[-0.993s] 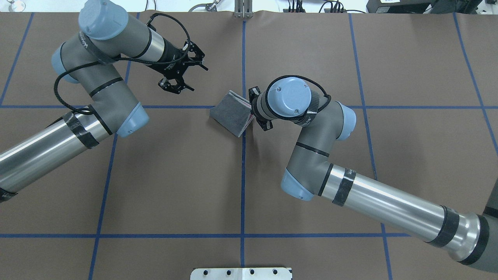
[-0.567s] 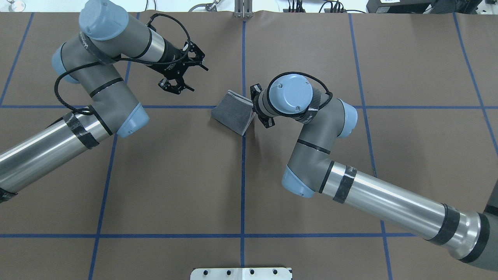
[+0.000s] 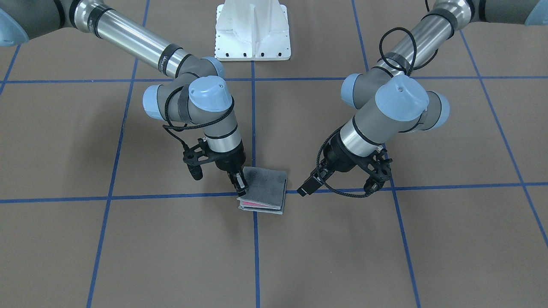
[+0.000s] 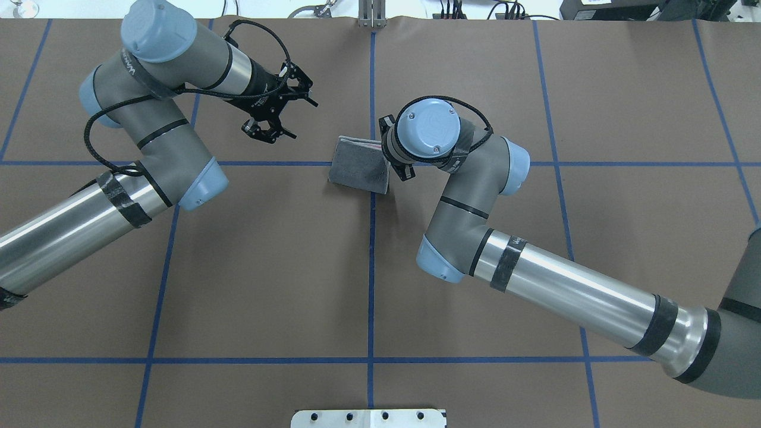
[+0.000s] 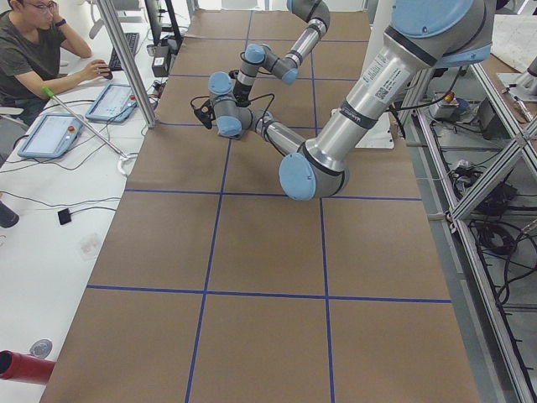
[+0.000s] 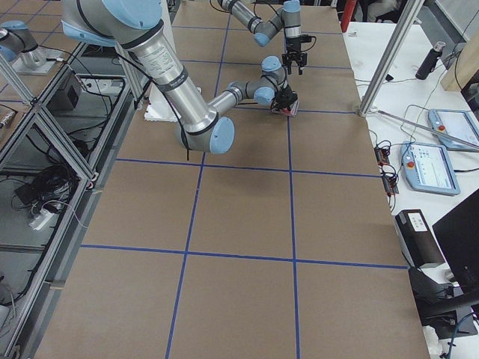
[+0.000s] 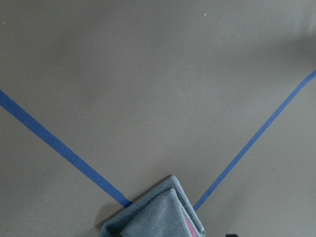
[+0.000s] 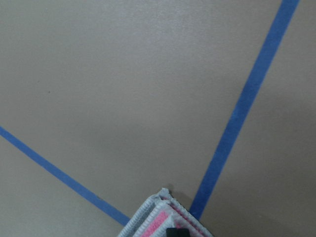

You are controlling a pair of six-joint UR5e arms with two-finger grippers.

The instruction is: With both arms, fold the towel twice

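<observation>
The towel (image 4: pixel 358 168) lies folded into a small square near the table's middle, dark grey face up, with pink layers showing at its open edge (image 3: pixel 257 204). My right gripper (image 3: pixel 239 185) points down at the towel's edge and is shut on the towel; in the overhead view the wrist hides its fingers. The towel's corner (image 8: pixel 163 222) fills the bottom of the right wrist view. My left gripper (image 4: pixel 303 120) hangs open and empty above the table, well to the towel's left. The left wrist view catches the towel (image 7: pixel 158 219) at its bottom edge.
Blue tape lines (image 4: pixel 371 267) cross the brown table cover. The white pedestal base (image 3: pixel 252 30) stands at the robot's side. A person (image 5: pixel 33 50) sits at a desk with tablets beyond the far table edge.
The right wrist has swung and drawn in toward the left, turning the towel with it so it lies squarer to the tape lines. The left arm has not moved.
</observation>
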